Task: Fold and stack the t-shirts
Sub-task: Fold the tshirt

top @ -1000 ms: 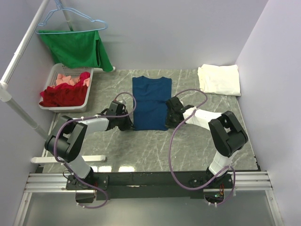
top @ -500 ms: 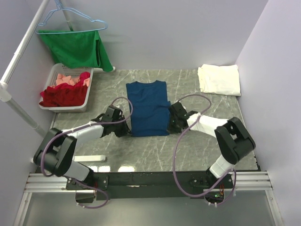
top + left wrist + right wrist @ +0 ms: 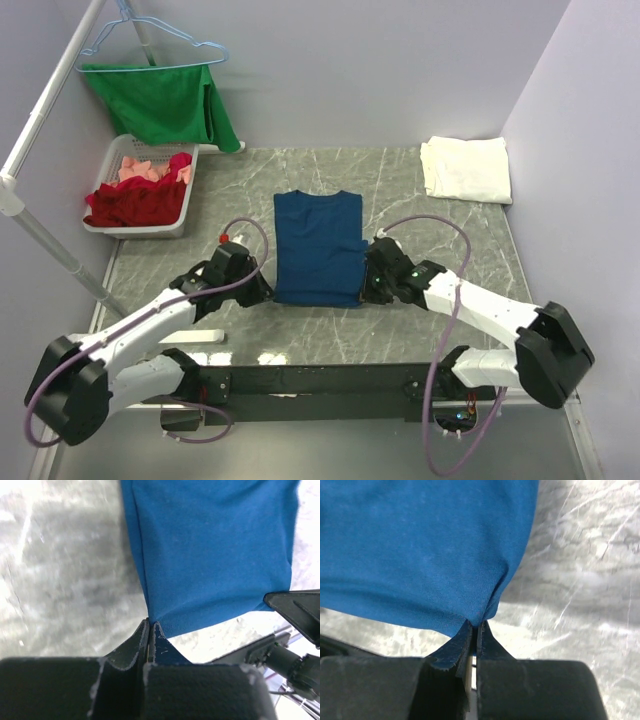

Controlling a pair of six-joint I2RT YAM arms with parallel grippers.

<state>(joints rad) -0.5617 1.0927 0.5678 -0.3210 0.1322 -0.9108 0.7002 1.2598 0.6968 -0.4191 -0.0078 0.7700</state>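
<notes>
The navy blue t-shirt (image 3: pixel 318 248) is in the middle of the table as a narrow rectangle, its near edge held up off the table, collar to the far side, no print showing. My left gripper (image 3: pixel 266 289) is shut on its near left corner, and in the left wrist view the blue cloth (image 3: pixel 215 545) runs out from the closed tips (image 3: pixel 150 625). My right gripper (image 3: pixel 368 286) is shut on the near right corner. The right wrist view has the shirt (image 3: pixel 420 545) bunching into the closed tips (image 3: pixel 476 625). The white t-shirt (image 3: pixel 465 168) lies folded at the far right.
A white basket (image 3: pixel 112 170) of red and pink clothes stands at the far left. Green cloth (image 3: pixel 160 100) hangs from a blue hanger above it. A slanted white pole (image 3: pixel 40 120) runs along the left side. A small white bar (image 3: pixel 196 338) lies near the front left.
Both grippers have drawn back toward the near edge with the shirt's lower corners in them. The navy shirt has slid nearer and lies straighter.
</notes>
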